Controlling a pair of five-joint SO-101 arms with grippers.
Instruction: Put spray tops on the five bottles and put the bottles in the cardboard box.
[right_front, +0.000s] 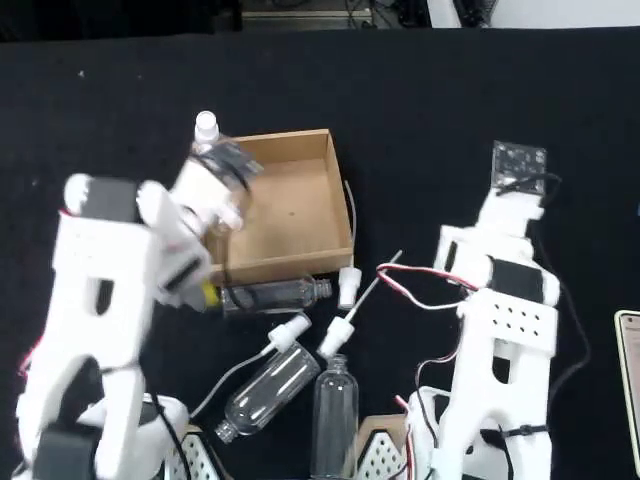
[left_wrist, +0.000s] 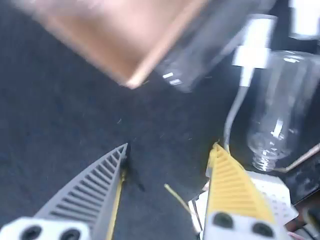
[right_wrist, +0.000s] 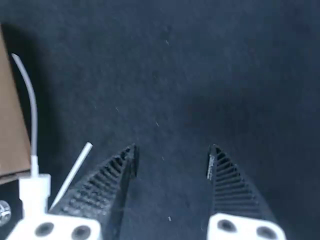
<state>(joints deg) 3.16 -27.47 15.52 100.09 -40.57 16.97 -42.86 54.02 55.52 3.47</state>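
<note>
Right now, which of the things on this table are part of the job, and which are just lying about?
Part of the job: cardboard box; capped bottle at its far corner; three bottles in front of it; loose spray tops.
Lying about: flat object at the table's right edge.

Three clear, topless bottles (right_front: 268, 388) lie near the open cardboard box (right_front: 290, 262).

A black matte cloth-covered table (right_front: 450, 90) is recorded across the scene. Beyond its far edge, dark tangled cables (right_front: 392, 12) and a white flat panel (right_front: 560, 10) are noted.
</note>
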